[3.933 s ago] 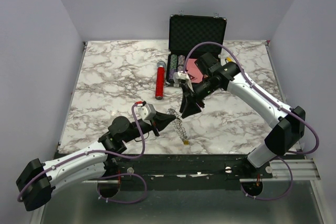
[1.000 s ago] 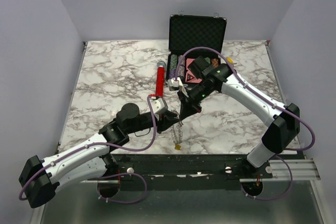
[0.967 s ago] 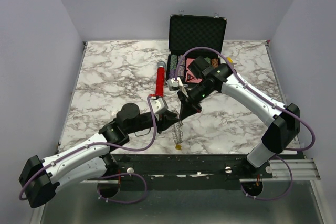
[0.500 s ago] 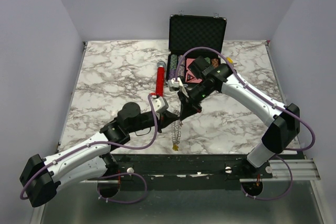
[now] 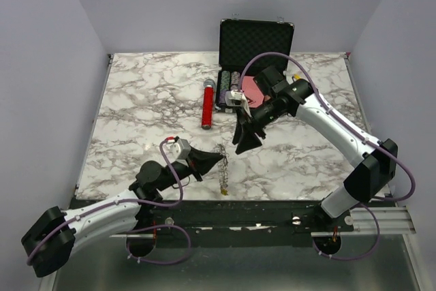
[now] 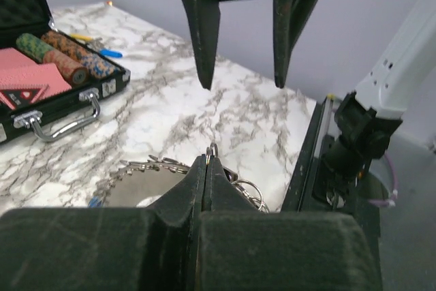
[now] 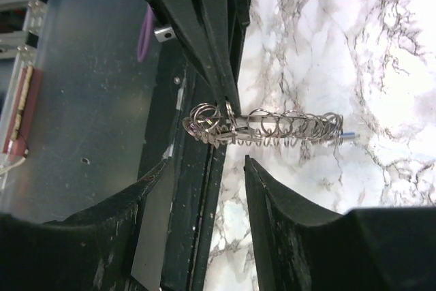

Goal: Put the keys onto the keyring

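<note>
The keyring (image 5: 222, 172) hung edge-on right at the table's (image 5: 136, 100) front edge, with open marble beyond. The left gripper (image 5: 219, 159) was pinched shut on its rim — the right gripper (image 5: 244, 144) hovered close above, fingers spread.

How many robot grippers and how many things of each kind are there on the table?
Robot grippers: 2, the left gripper and the right gripper
keyring full of keys: 1
red cylinder: 1
black case of chips: 1
yellow and blue item: 1
Total: 6
</note>
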Robot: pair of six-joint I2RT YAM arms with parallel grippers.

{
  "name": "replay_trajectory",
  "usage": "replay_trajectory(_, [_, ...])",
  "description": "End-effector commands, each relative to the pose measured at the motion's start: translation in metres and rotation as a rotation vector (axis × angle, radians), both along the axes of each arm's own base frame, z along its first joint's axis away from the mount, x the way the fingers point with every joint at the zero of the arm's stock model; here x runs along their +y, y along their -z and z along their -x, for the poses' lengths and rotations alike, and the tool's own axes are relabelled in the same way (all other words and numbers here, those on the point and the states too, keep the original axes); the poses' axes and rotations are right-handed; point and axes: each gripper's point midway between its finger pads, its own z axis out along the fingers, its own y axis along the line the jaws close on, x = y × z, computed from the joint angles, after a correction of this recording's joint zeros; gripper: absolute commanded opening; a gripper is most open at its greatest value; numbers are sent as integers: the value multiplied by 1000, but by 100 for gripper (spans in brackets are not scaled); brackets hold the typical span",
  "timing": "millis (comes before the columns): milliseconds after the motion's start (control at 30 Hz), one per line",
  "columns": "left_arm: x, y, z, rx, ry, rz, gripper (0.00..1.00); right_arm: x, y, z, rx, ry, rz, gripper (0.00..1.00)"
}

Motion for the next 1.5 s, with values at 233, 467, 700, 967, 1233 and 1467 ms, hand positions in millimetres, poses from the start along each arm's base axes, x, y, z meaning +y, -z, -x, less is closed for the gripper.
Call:
replay_trajectory(233, [20,-119,10,-249,-2,502,0,14,-54,-1,81,30,-145,55])
replay_trajectory(467, [20,-134,8,-293,-15,519,0,11,-66,-14,94,88,-161,55])
replay_trajectory(700, [19,-137,8,-302,-13,517,0,10,-54,-14,130,128,-136,52])
replay_trajectory(967, [23,-139,7,-309,-32,523,0,10,-48,-15,142,144,-120,43])
replay_trajectory(1233, [25,-141,5,-308,-51,517,0,9,-45,-14,136,148,-115,39])
replay_trajectory(1467, [26,-141,2,-299,-67,512,0,9,-48,-11,141,131,-128,36])
